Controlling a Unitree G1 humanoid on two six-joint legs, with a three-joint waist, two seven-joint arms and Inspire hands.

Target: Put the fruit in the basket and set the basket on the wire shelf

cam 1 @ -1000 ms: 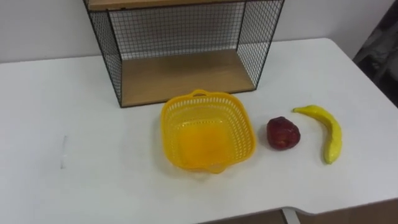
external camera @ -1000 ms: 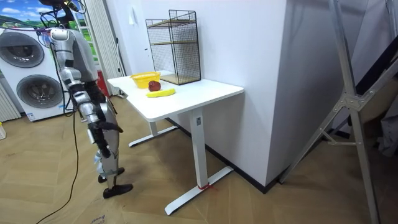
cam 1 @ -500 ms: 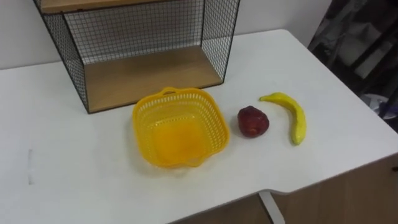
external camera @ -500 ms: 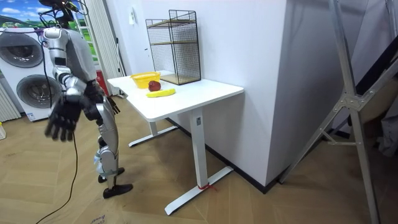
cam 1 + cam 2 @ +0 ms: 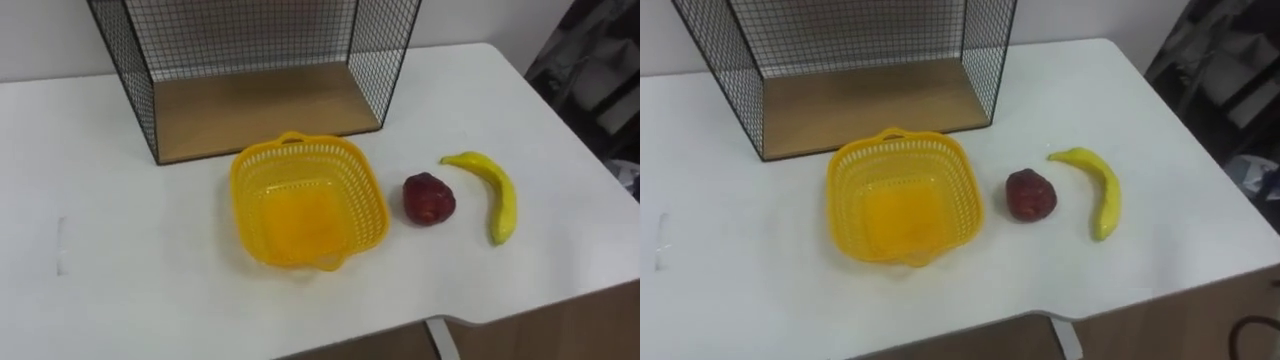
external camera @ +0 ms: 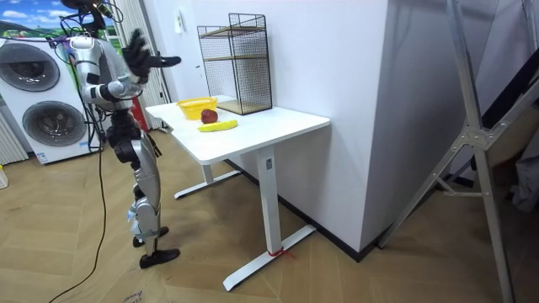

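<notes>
An empty yellow mesh basket (image 5: 243,190) sits on the white table (image 5: 120,290), just in front of the wire shelf (image 5: 260,110) with its wooden bottom board. Right of the basket lies a dark red fruit (image 5: 429,198), and right of that a yellow banana (image 5: 497,192). In the room view I stand at the table's end on the room view's left, facing the basket (image 6: 195,107). My right hand (image 6: 143,55) is raised to shoulder height with its fingers spread, open and holding nothing, well short of the table.
The table's front edge runs close below the basket, and its right edge is just past the banana. The shelf (image 6: 236,63) stands against the white wall. Washing machines (image 6: 38,101) stand behind me.
In the room view my right arm has swung up from beside my hip to shoulder height. The eye views shifted with my head; basket and fruit have not moved.
</notes>
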